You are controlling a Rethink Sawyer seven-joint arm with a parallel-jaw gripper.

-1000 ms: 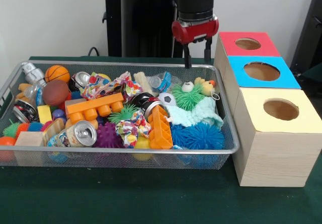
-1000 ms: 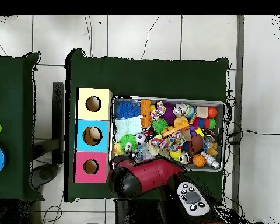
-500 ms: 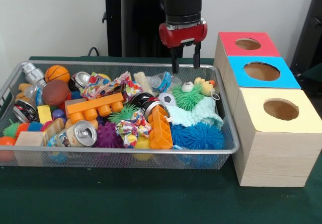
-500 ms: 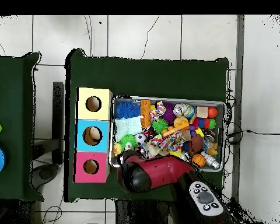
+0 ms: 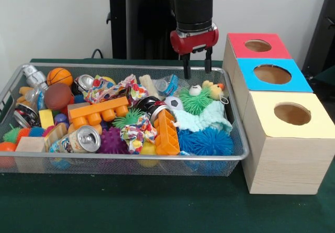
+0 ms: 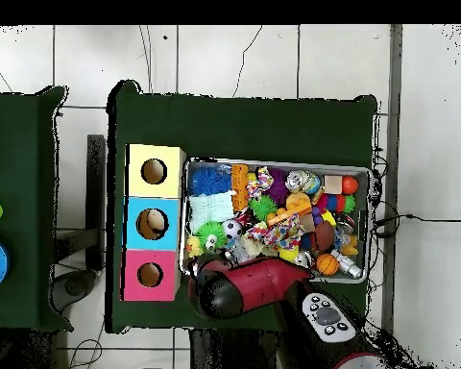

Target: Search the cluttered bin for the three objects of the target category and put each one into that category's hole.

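Because the bin [image 5: 230, 154] is packed tight, from the blue koosh [image 5: 207, 141] at lower right up to the duck [image 5: 214, 90] at its back rim, dropping straight down could snag neighbours or the mesh. Which category I want, I cannot tell. My claw [image 5: 197, 68] hangs above centre frame, fingers parted, empty, touching nothing.
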